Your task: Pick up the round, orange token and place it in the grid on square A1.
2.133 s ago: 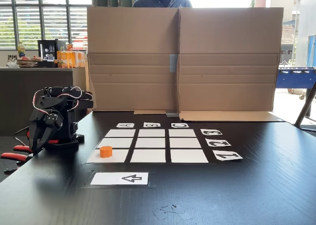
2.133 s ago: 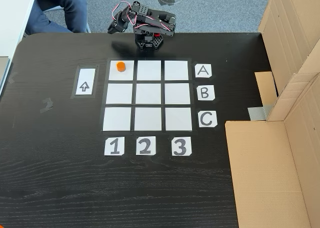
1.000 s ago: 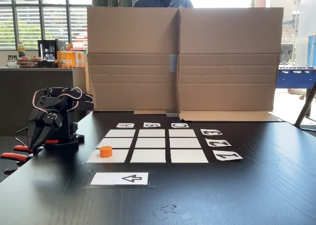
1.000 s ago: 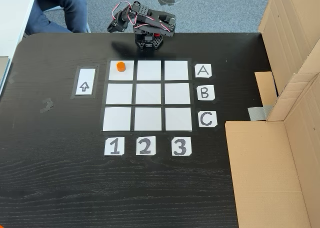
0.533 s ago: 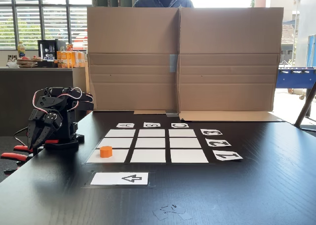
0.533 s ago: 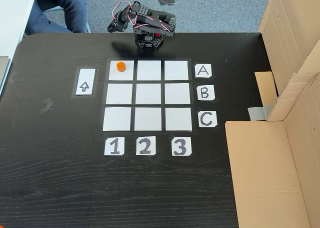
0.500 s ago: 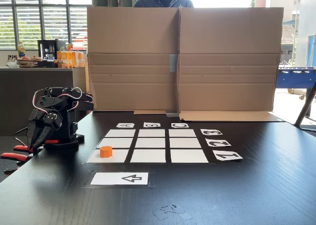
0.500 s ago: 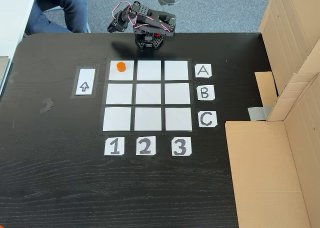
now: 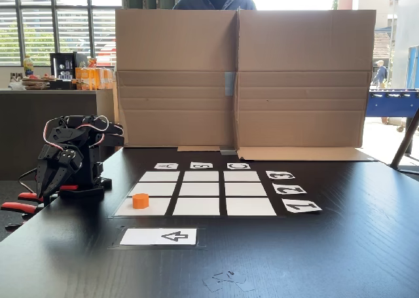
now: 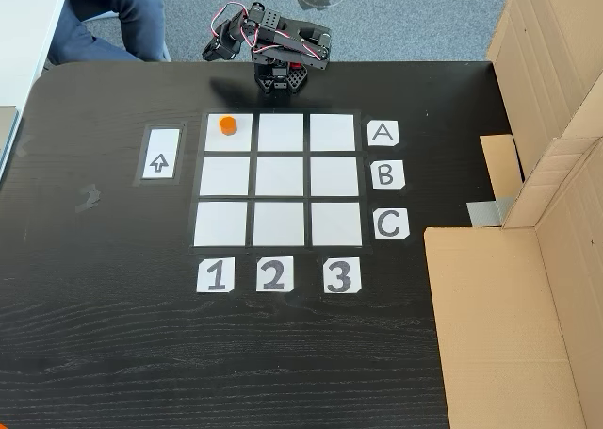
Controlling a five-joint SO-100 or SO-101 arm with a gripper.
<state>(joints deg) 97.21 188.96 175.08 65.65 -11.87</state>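
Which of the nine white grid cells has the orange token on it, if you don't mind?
The corner cell aligned with the "A" card and "1" card, holding the small orange cylinder token; the rest are bare.

We count one orange token [image 10: 227,124], one grid [image 10: 279,180] of nine cells, six label cards and one arrow card [image 10: 159,154].

The surface [image 10: 113,354] is dark wood with a visible grain and a soft sheen. Near the hand [image 10: 215,52] of black plastic, the token [image 10: 227,124] looks matt orange on the grid [image 10: 278,179] of flat white paper. Well apart from the hand, the cardboard screen [image 9: 239,75] is plain brown and dull.
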